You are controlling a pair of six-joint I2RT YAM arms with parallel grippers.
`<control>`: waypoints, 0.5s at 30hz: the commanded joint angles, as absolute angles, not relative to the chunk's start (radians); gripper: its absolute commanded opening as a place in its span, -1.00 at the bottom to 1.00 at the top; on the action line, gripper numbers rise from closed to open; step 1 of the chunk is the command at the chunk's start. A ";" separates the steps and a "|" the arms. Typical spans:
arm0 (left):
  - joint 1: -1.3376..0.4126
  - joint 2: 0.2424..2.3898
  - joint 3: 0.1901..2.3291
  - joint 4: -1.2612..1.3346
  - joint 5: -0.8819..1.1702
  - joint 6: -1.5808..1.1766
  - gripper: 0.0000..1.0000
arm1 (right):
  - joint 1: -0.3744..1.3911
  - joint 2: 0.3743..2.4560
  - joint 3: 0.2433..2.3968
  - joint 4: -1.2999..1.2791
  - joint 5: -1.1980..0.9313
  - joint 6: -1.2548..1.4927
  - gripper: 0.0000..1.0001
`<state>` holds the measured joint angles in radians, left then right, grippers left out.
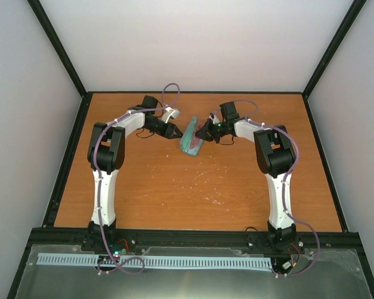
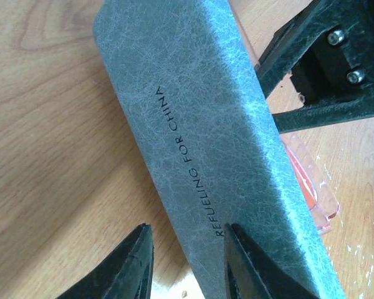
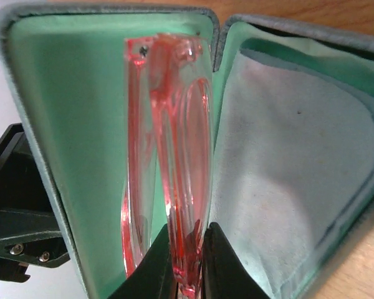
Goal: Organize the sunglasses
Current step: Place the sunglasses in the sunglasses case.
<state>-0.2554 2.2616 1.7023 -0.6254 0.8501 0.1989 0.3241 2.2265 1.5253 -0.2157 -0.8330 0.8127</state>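
Note:
The blue-grey case (image 1: 191,143) lies open at the back middle of the table. In the right wrist view its green lining (image 3: 68,124) shows, with the pale cloth (image 3: 293,156) lying in the right half. My right gripper (image 3: 188,261) is shut on the folded reddish-pink sunglasses (image 3: 174,124) and holds them on edge inside the case by the hinge. My left gripper (image 2: 186,249) is open, its fingers astride the edge of the case's lid (image 2: 199,124), one fingertip (image 2: 246,265) over the lid. The sunglasses (image 2: 306,187) peek out behind the lid.
The orange wood table (image 1: 193,187) has black rails along its edges and white walls behind. My right gripper's body (image 2: 327,68) sits close behind the lid in the left wrist view. My left gripper's body (image 3: 15,218) shows past the case in the right wrist view.

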 commanded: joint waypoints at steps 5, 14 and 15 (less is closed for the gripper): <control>-0.259 2.223 1.703 -0.608 0.876 0.187 -0.34 | 0.339 2.275 1.573 -0.188 -0.892 0.830 -0.94; -0.259 2.227 1.707 -0.603 0.876 0.184 -0.34 | 0.342 2.300 1.564 -0.194 -0.868 0.830 -0.92; -0.259 2.226 1.707 -0.604 0.876 0.182 -0.34 | 0.342 2.303 1.564 -0.197 -0.863 0.829 -0.92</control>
